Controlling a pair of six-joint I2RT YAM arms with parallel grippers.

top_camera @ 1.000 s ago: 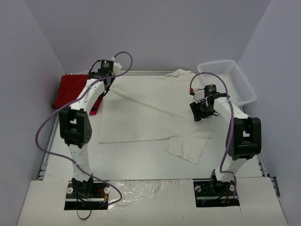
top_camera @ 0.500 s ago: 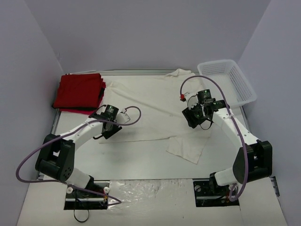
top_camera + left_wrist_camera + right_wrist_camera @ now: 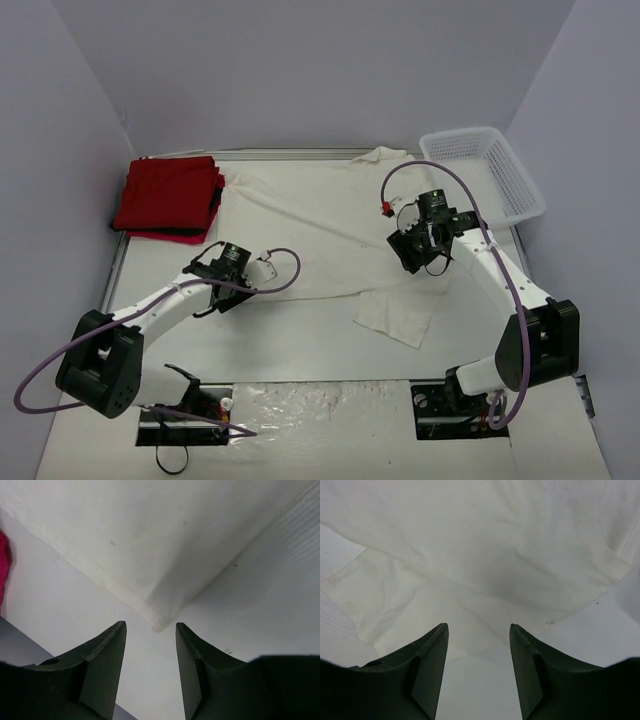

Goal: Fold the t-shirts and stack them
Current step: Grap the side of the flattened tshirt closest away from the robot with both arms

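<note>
The cream t-shirt (image 3: 310,225) lies spread flat in the middle of the table (image 3: 300,345), with the red t-shirts (image 3: 170,195) already stacked in the upper left, so folding the cream one looks about to begin. The left gripper (image 3: 150,626) is spread and empty, with the shirt's lower-left hem corner just ahead of it. The right gripper (image 3: 478,627), also spread and empty, hovers over the cloth by the right sleeve. The next move probably calls for lowering and pinching both spots. A second ago the left arm reached up beside the red stack; it has swung down since.
</note>
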